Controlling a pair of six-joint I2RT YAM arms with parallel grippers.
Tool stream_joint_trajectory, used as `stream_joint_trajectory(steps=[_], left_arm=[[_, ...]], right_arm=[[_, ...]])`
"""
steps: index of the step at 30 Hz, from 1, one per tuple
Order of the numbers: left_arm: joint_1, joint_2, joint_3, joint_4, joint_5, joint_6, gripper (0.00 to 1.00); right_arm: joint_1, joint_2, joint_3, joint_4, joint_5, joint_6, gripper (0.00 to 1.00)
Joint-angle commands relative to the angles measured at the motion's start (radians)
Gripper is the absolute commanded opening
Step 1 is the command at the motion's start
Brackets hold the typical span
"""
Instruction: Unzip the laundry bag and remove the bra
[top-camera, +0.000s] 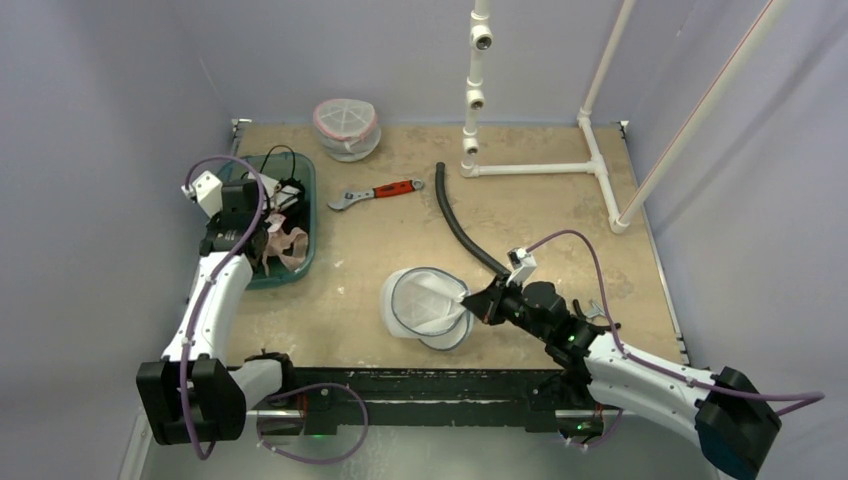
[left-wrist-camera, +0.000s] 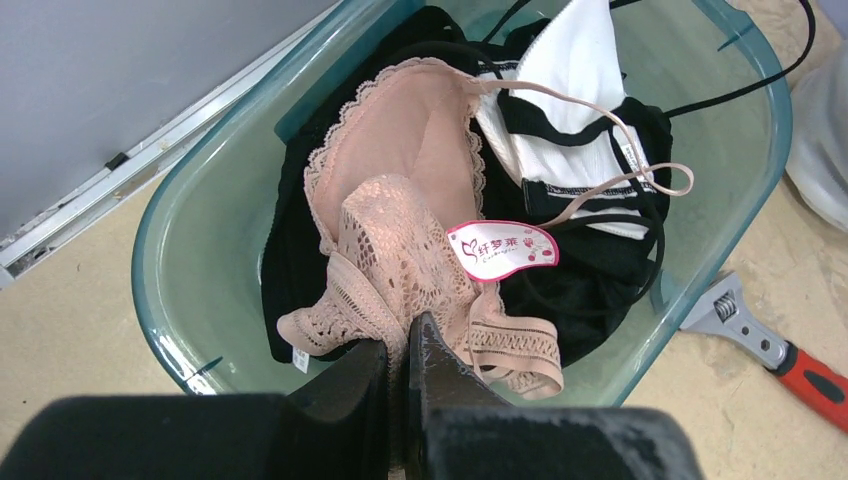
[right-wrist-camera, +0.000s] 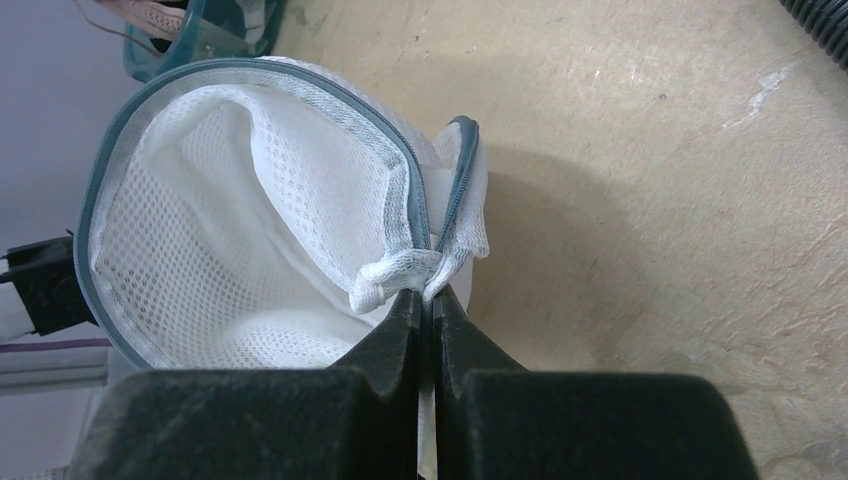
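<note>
One tan tabletop (top-camera: 400, 250), lilac walls (top-camera: 100, 100), laundry bag (top-camera: 425, 305)

My left pincer (left-wrist-camera: 405, 338) sits over the tub (left-wrist-camera: 190, 260), whose walls ring it on all sides. Heaped bras (left-wrist-camera: 400, 190) fill the floor below, so the only free way is up. To its right, past the wall, the wrench (left-wrist-camera: 745, 335) lies on open desk (left-wrist-camera: 680, 405). Ahead and left of my right pincer (right-wrist-camera: 428, 300) the laundry bag (right-wrist-camera: 230, 200) blocks passage. To its right the desk is bare, with the black hose (top-camera: 462, 232) crossing just beyond.
</note>
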Motion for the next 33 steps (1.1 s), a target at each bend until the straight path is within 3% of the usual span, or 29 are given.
stream_joint_trajectory(steps=[1, 5, 11, 16, 21, 26, 30, 33], left_arm=[[0.015, -0.009, -0.019, 0.077, -0.002, -0.012, 0.0], [0.015, -0.035, -0.057, 0.241, 0.022, 0.088, 0.0], [0.015, -0.011, -0.131, 0.446, 0.195, 0.252, 0.0], [0.015, 0.027, -0.14, 0.381, 0.238, 0.24, 0.01], [0.015, 0.002, -0.074, 0.243, 0.181, 0.202, 0.35], [0.015, -0.099, 0.002, 0.116, 0.075, 0.195, 0.58], [0.015, -0.142, 0.089, 0.003, 0.025, 0.18, 0.68], [0.014, -0.181, 0.078, 0.034, 0.143, 0.168, 0.72]], right_arm=[[-0.001, -0.005, -0.017, 0.035, -0.017, -0.019, 0.0], [-0.003, -0.009, -0.025, 0.045, -0.017, -0.016, 0.0], [-0.001, 0.032, -0.025, 0.077, -0.017, -0.015, 0.0], [-0.003, 0.044, -0.014, 0.073, -0.017, -0.027, 0.0], [-0.002, 0.027, -0.012, 0.051, -0.01, -0.035, 0.0], [-0.001, 0.012, -0.01, 0.048, -0.009, -0.039, 0.0], [-0.002, 0.022, -0.006, 0.049, -0.012, -0.042, 0.0], [-0.002, 0.024, -0.013, 0.056, -0.011, -0.038, 0.0]])
